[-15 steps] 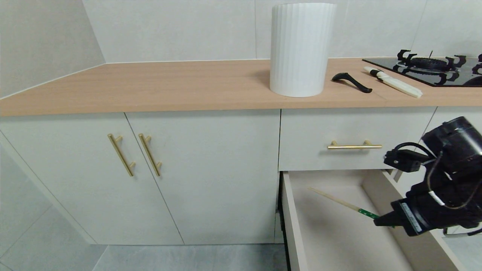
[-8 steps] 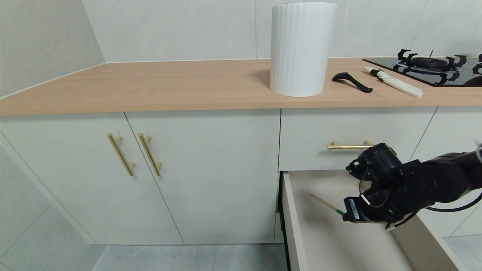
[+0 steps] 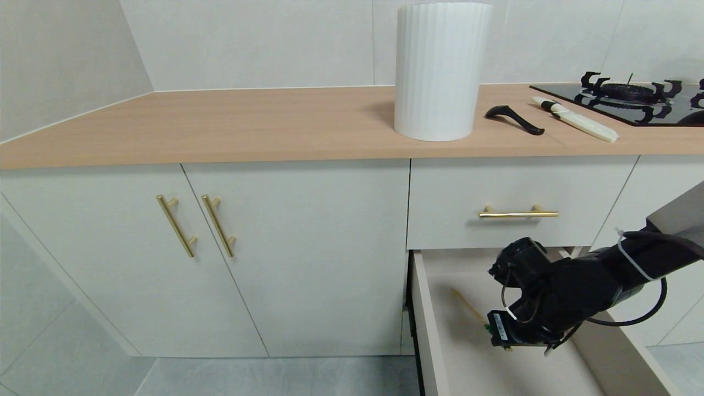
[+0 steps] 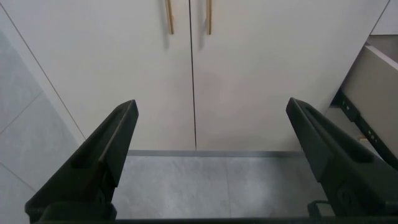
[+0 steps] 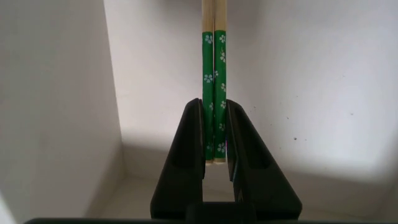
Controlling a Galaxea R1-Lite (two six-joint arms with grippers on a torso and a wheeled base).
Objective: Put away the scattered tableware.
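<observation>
A pair of bamboo chopsticks [image 5: 214, 74] with green flowered ends is clamped between the fingers of my right gripper [image 5: 214, 134]. That gripper [image 3: 493, 329] is low inside the open drawer [image 3: 426, 324], near its left wall, and the chopsticks [image 3: 467, 305] point toward the drawer's back left, tips close to the bottom. On the counter lie a black spoon [image 3: 514, 119] and a white knife [image 3: 575, 119], right of a tall white ribbed container [image 3: 440, 71]. My left gripper [image 4: 211, 155] hangs open with nothing in it, low in front of the cabinet doors [image 4: 193, 74].
A gas hob [image 3: 632, 99] sits at the counter's far right. A shut drawer with a gold handle [image 3: 517, 213] is directly above the open one. Two cabinet doors with gold handles [image 3: 195, 225] are to the left. Grey tiled floor [image 4: 205, 183] lies below.
My right arm has swung left and down into the drawer, carrying the chopsticks from the drawer's right side to near its left wall. The counter items have not moved.
</observation>
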